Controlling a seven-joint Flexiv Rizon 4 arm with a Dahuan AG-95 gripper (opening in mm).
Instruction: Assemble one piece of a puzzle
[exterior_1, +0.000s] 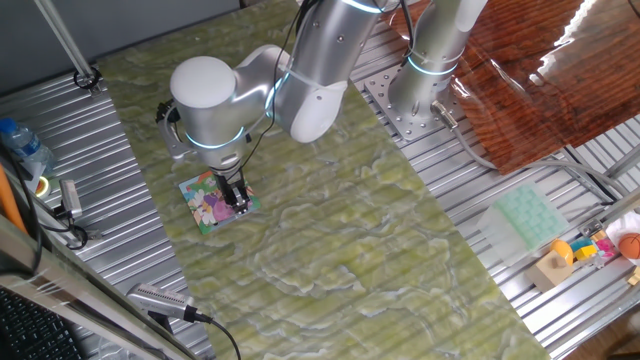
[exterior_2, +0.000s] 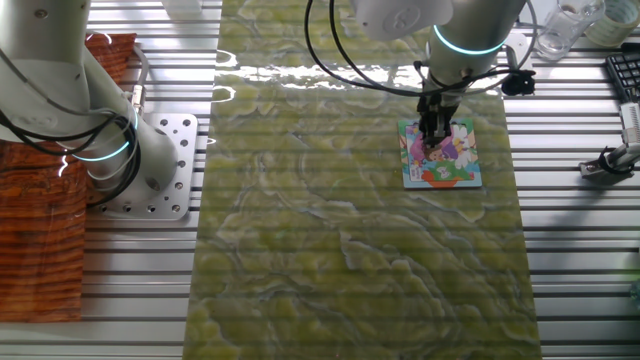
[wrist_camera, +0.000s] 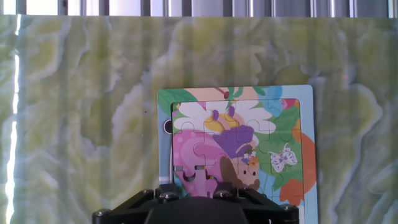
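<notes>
Nearing the end, by my read: the gripper (exterior_1: 238, 199) is down on the puzzle (exterior_1: 207, 204), which lies flat on the green marbled mat (exterior_1: 340, 230), at about 9 o'clock of the mat's centre in one fixed view. In the hand view the puzzle (wrist_camera: 239, 146) looks almost fully filled, pink, purple, white and green picture inside a blue edge; at its 8 o'clock, just above the black gripper body, sits a pink notched bit that is probably the piece (wrist_camera: 200, 179), in or over its slot. Whether it's fully seated, can't tell, the hand hides the lower rows. Left to do, I'd judge: press it flush, let go, lift off. Pincer: fingertips are hidden in the hand view and too small in both fixed views; they look close together over the puzzle (exterior_2: 441, 153), but whether apart, together or clamped on the piece, can't tell.
</notes>
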